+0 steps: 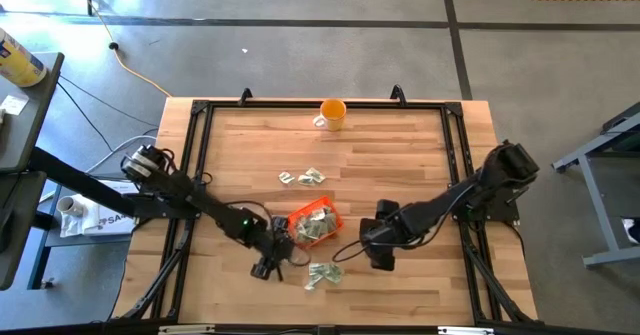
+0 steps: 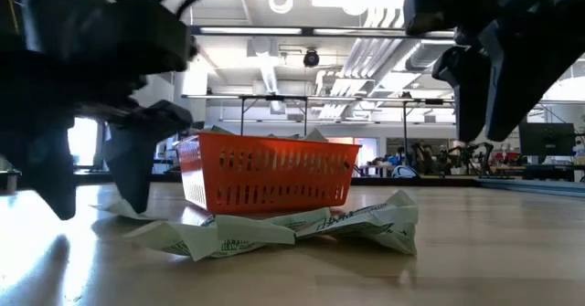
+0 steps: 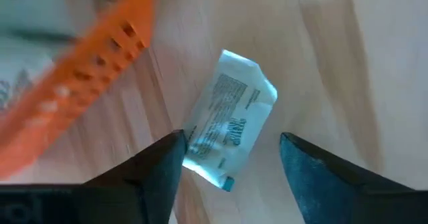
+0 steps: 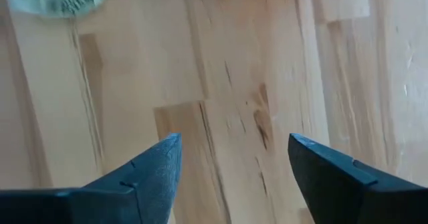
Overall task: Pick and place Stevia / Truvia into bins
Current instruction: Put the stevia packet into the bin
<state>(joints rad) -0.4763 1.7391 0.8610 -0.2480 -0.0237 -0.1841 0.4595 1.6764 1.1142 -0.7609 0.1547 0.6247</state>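
Both end effectors low beside the orange tray (image 1: 316,222)
Left end effector (image 3: 231,158) spread over a sachet (image 3: 227,117) just beside the tray; right end effector (image 4: 234,158) spread above bare worktop (image 4: 254,70)

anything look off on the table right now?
Mostly loose Stevia sachets outside the orange tray: a crumpled pile at its near side, a few more beyond it, toward the orange mug. One sachet lies between the open left gripper fingers. The right gripper is open, empty.

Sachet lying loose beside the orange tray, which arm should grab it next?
Left. The left gripper hangs open right over that sachet, beside the orange tray. The right gripper faces only bare wood.
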